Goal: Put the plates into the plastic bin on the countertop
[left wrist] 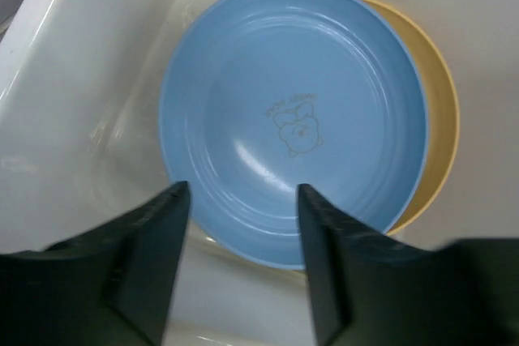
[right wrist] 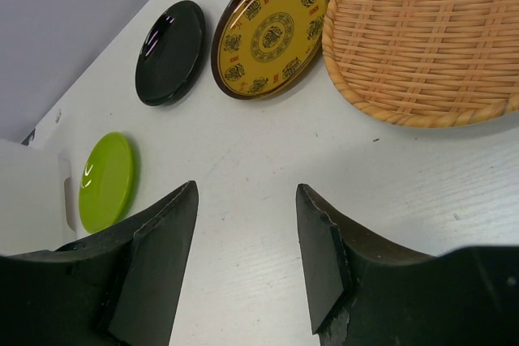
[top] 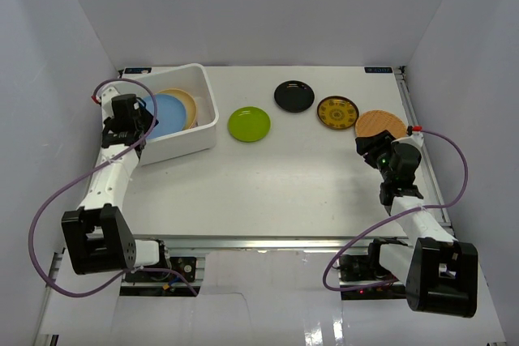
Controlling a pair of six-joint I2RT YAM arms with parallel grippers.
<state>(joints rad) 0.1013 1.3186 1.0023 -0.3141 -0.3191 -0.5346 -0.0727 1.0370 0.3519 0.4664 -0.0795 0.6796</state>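
**A:** From overhead, where does everything lie?

**B:** The plastic bin point(top: 185, 145) stands at the far left of the countertop point(top: 268, 192). Inside it, the light blue plate point(top: 165, 111) rests on a tan plate point(top: 191, 106). Four plates lie outside in a row: the lime green plate point(top: 249, 124), black plate point(top: 293, 96), yellow-patterned plate point(top: 337, 112) and woven plate point(top: 380, 124). The left arm reaches forward, with the left gripper point(top: 135, 126) over the bin. The right arm is folded upward, with the right gripper point(top: 370, 150) just short of the woven plate.

**A:** And the left wrist camera?

**B:** The jaws are spread wide with nothing between them. They point down at the light blue plate and sit apart from it. I'd say that arm should rise straight up and clear the bin's rim before swinging anywhere.

**A:** And the right wrist?

**B:** The fingers point(right wrist: 154, 265) are also wide and empty. They sit well above the table, angled toward the woven plate, which is the nearest. That looks like the next pick. The plate lies flat and offers little to bite, so I'd put one finger under its near rim and close gently. Then carry it level and lay it on the stack.
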